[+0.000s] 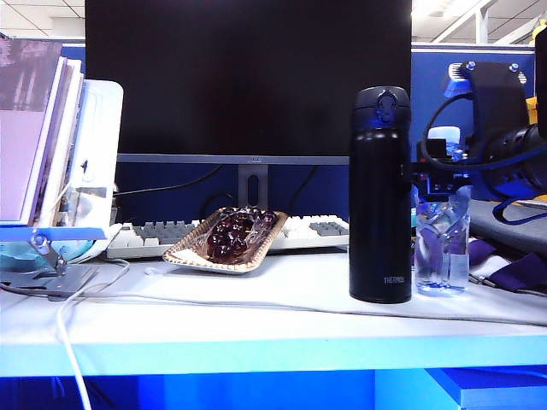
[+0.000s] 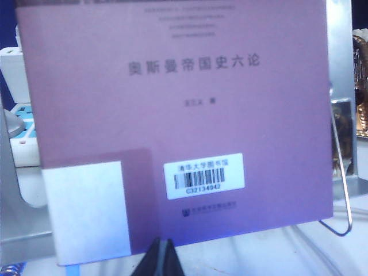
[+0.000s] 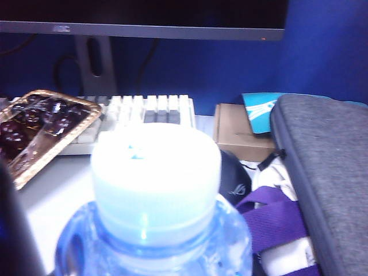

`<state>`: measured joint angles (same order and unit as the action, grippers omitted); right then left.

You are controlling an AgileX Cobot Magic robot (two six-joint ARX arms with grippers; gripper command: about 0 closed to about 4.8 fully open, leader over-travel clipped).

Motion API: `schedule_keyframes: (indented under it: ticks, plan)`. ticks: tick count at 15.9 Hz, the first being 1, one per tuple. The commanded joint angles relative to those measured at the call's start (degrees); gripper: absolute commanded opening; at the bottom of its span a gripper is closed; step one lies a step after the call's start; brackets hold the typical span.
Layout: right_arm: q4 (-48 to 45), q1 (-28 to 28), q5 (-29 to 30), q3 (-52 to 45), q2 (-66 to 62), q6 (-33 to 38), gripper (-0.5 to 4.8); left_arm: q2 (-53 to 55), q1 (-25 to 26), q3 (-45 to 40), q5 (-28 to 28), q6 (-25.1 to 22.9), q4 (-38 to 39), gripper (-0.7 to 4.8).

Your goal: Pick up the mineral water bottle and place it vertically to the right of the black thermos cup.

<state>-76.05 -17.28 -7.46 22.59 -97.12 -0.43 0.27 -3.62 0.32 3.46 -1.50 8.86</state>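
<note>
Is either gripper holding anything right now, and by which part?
Cannot be told: the right gripper sits at the mineral water bottle's neck, fingers unseen. Left gripper holds nothing.

On the desk [image 1: 256, 316], the mineral water bottle [image 1: 442, 248] stood upright just right of the black thermos cup [image 1: 380, 196]. The right gripper [image 1: 479, 149] hung at the bottle's neck, on its near side. A tray [image 1: 224, 239] lay left of the cup, before the keyboard [image 1: 171, 235] and monitor [image 1: 248, 77]. Books [image 1: 38, 128] stood at far left, the left gripper [image 2: 161, 259] before them.
</note>
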Motion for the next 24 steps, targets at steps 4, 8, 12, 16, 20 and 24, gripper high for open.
schedule_keyframes:
  ticks: [4, 8, 12, 16, 20, 24]
  plan:
    - [-4.1, 0.0, 0.1, 0.0, 0.6, -0.3, 3.26, -0.2, 0.1, 0.0, 0.2, 0.0, 0.7, -0.05]
    - [-4.1, 0.0, 0.1, 0.0, 0.6, -1.2, 3.39, -0.2, 0.1, 0.0, 0.2, 0.0, 0.7, -0.05]
    - [-4.1, 0.0, 0.0, 0.0, 1.2, -1.3, 3.39, -0.2, 0.1, 0.0, 0.2, 0.0, 0.7, -0.05]
    - [-4.1, 0.0, -0.3, 0.1, 2.5, -1.6, 4.02, -0.2, 0.1, 0.0, 0.2, 0.0, 0.7, -0.05]
    - [-4.1, 0.0, -0.4, 0.1, 4.5, -1.6, 4.02, -0.2, 0.1, 0.0, 0.2, 0.0, 0.7, -0.05]
    - [-4.1, 0.0, -0.4, 0.1, 9.0, -2.8, 4.02, -0.2, 0.1, 0.0, 0.2, 0.0, 0.7, -0.05]
